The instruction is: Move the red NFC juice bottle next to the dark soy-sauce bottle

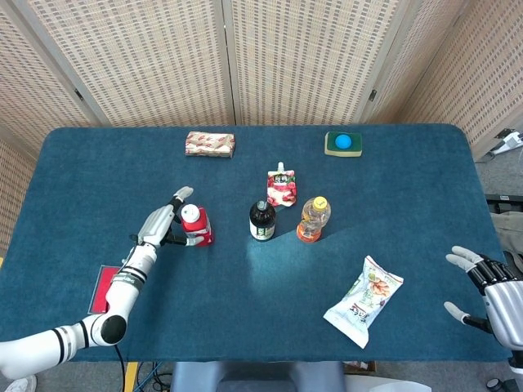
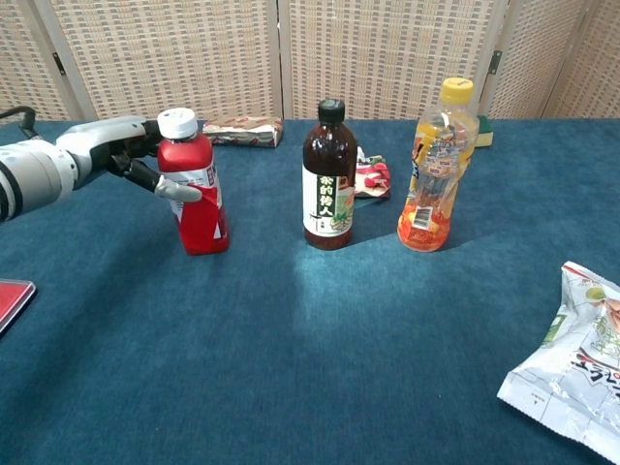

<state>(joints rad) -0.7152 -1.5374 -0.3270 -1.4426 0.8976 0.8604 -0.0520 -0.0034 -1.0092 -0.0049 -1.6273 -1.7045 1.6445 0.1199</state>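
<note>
Dark blue felt-covered table (image 1: pixel 98 163) with rounded far corners, backed by woven lattice screen panels (image 1: pixel 310 57) that close off the far side of the room. The red NFC juice bottle (image 2: pixel 197 190) stands left of centre on the cloth, white cap up; its long axis runs near vertical but leans slightly, cap tipped toward the left, base on the table. It sits left of the dark soy-sauce bottle (image 2: pixel 328 179), with a clear strip of cloth between the two. The left hand (image 2: pixel 121 158) reaches in from the left edge; its fingers are spread around the upper body of the red bottle, one fingertip lying across the label, the others behind the neck. Whether they actually clamp the bottle cannot be told. The right hand (image 1: pixel 490 287) rests at the near right corner, fingers apart and holding nothing. Right of the soy-sauce bottle stands an orange drink bottle (image 2: pixel 433 170) with a yellow cap, and a small red spouted pouch (image 1: pixel 281 186) lies just beyond. A snack bag (image 1: pixel 364 300) lies near right; a red card (image 1: pixel 108 287) lies near left.
</note>
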